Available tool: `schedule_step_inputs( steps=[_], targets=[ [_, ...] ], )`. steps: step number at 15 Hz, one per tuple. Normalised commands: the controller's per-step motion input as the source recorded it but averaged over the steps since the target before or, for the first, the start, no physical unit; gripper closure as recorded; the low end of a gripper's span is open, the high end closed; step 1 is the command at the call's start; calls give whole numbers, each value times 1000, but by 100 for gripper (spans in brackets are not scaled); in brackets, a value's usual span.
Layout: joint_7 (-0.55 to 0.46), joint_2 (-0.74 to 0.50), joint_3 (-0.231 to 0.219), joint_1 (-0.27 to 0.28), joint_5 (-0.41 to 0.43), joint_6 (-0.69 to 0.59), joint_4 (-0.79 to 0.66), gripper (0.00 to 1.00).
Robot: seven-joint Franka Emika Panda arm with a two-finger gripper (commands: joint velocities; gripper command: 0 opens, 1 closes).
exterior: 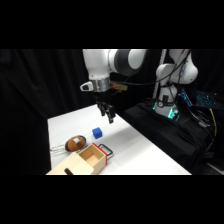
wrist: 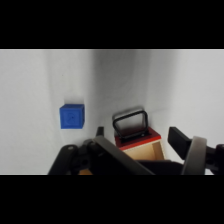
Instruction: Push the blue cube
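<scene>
One cube (exterior: 97, 132), blue, sits on the white table (exterior: 145, 155), near the open wooden box (exterior: 85, 161) and a brown oval (exterior: 75, 144). The gripper (exterior: 108, 116) hangs above the cube, clear of it, fingers apart and holding nothing.

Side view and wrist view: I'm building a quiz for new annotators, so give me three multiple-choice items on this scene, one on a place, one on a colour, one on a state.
1. Where does the blue cube sit?
A. inside the wooden box
B. on the bare table
C. between the gripper's fingers

2. What colour is the block under the black handle at the wooden box?
A. red
B. green
C. yellow

3. What is the gripper doing?
A. holding the cube
B. pressing on the box
C. hanging above the table, touching nothing

Answers:
1 B: white table shows all around the cube.
2 A: the wrist view shows red below the handle.
3 C: it hangs in the air above the cube.
</scene>
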Motion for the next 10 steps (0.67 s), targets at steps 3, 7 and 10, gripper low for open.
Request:
schedule_step_inputs(
  steps=[3, 7, 10],
  targets=[
    [14, 22, 11, -30, -19, 0, 42, 0],
    [4, 116, -56, -96, -42, -4, 248, 0],
    [44, 173, -84, -112, -105, -17, 377, 0]
  ],
)
